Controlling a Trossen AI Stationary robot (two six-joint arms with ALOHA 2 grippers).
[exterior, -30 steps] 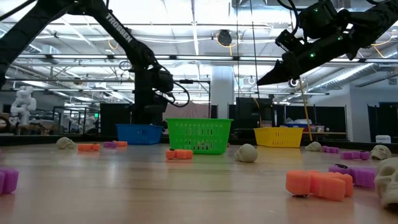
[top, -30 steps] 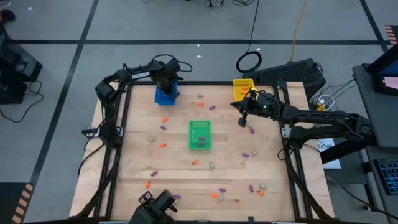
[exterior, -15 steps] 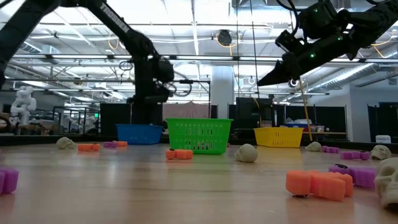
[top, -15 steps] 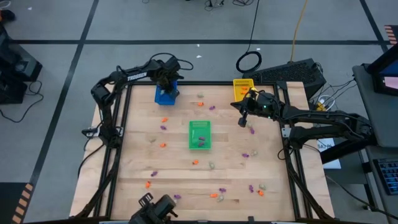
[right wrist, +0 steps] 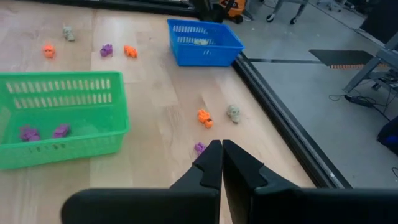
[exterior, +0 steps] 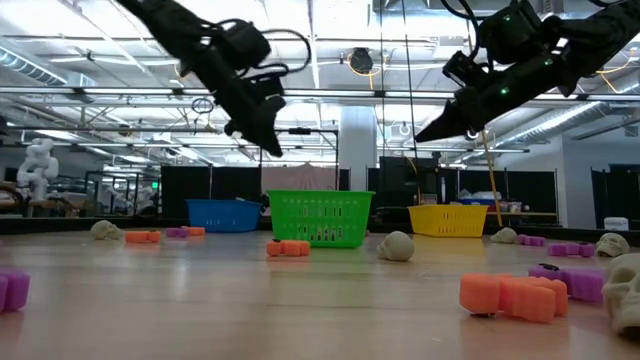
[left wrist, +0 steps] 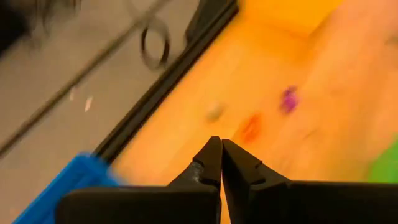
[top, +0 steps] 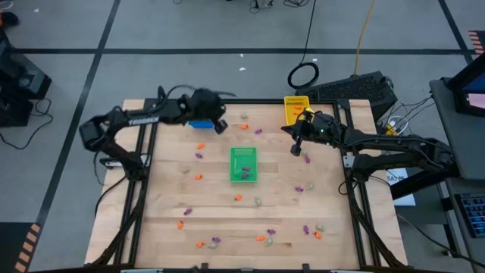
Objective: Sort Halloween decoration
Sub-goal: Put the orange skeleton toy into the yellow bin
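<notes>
Left pincer [top: 221, 126] hovering beside blue tray [top: 198, 123] near table's far edge, fingers together, holding nothing visible. Right pincer [top: 295, 149] together, hanging near yellow tray [top: 295, 106]. Halloween decoration [top: 237, 198] lying scattered across table [top: 163, 199]; some purple pieces in green tray [top: 243, 164].

Risk: shut fingers descending may knock trinkets away. Blue tray partly hidden under arm.

Left gripper [top: 222, 127] left the blue tray [top: 198, 123]; closed.
</notes>
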